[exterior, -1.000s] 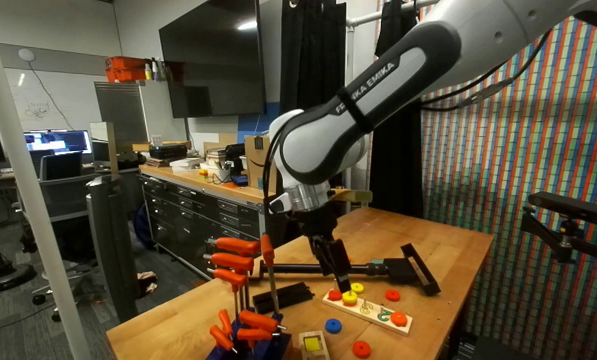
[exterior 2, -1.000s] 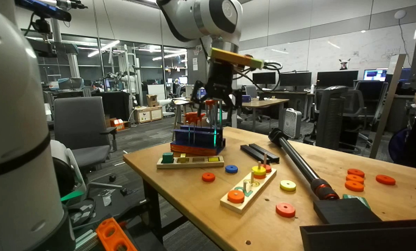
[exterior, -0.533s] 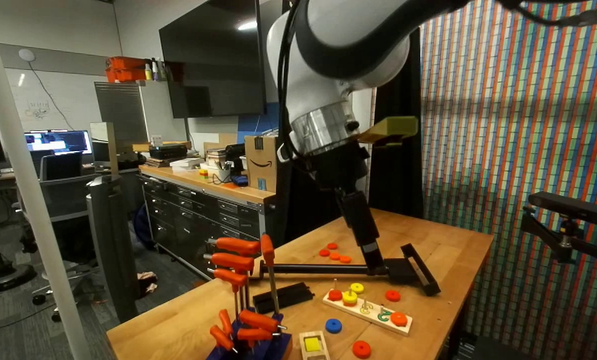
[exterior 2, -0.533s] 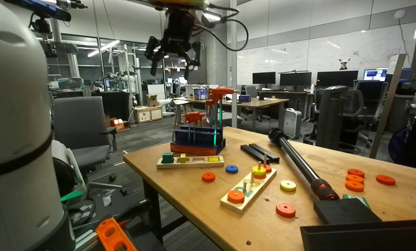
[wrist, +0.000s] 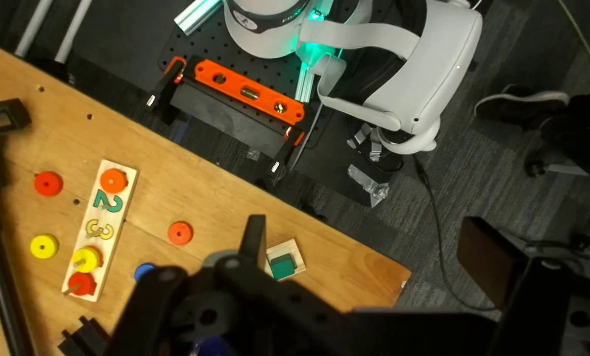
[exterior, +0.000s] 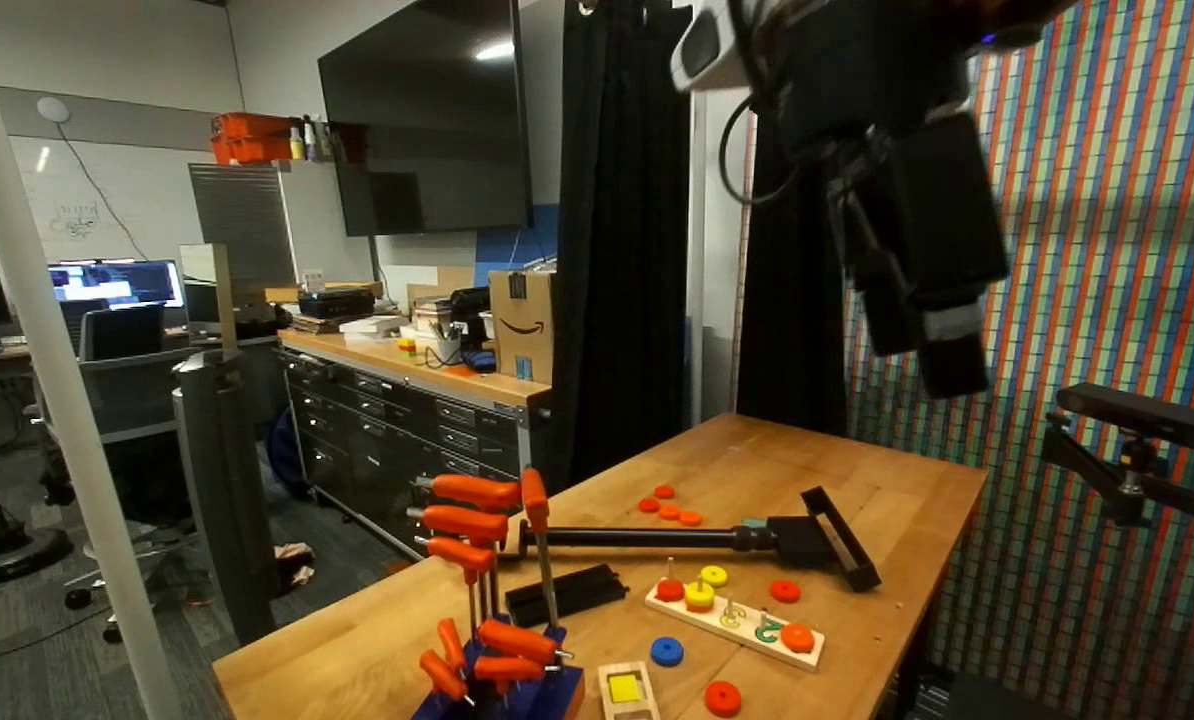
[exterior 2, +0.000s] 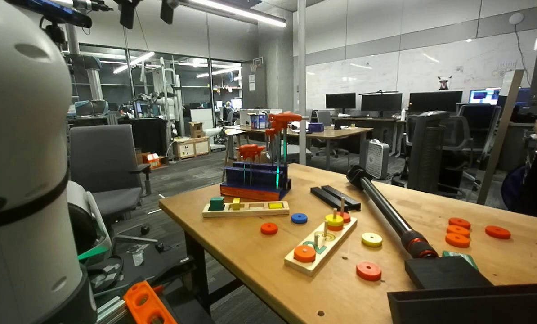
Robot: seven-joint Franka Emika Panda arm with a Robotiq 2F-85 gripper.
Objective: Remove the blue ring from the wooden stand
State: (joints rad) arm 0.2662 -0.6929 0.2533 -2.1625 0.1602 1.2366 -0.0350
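Currently, blue ring (exterior 2: 299, 219): is lying flat on the table (exterior 2: 232, 229), off the wooden stand (wrist: 116, 217) and apart from it, between the stand and the block tray (exterior 2: 255, 213).
Pegs (exterior 2: 325, 228): are carrying an orange ring (exterior 2: 304, 256), a red ring (exterior 2: 346, 218) and a yellow ring (exterior 2: 334, 222) stacked over another; nothing blue is sitting on them.
Gripper (wrist: 366, 237): is hanging high, well apart from the blue ring; its fingers (wrist: 251, 237) are standing wide apart and grasping nothing.
Removal status: is appearing complete, judging by where the ring is lying.
Ring handling: is likely weighing little; the body is looking stiff, smooth and hard to damage. Its material is not showing clearly.
Hold point: outer rim, fingertips bearing on opposite sides, low to the table; the centre hole is looking too small for a finger.
Skid hazard: smooth sides are probably offering little friction; an off-centre pinch is risking a slide toward the loose red-orange ring (exterior 2: 269, 231) nearby.
Table clearance: a low rim is demanding a careful descent, fingertips barely clearing the wood.
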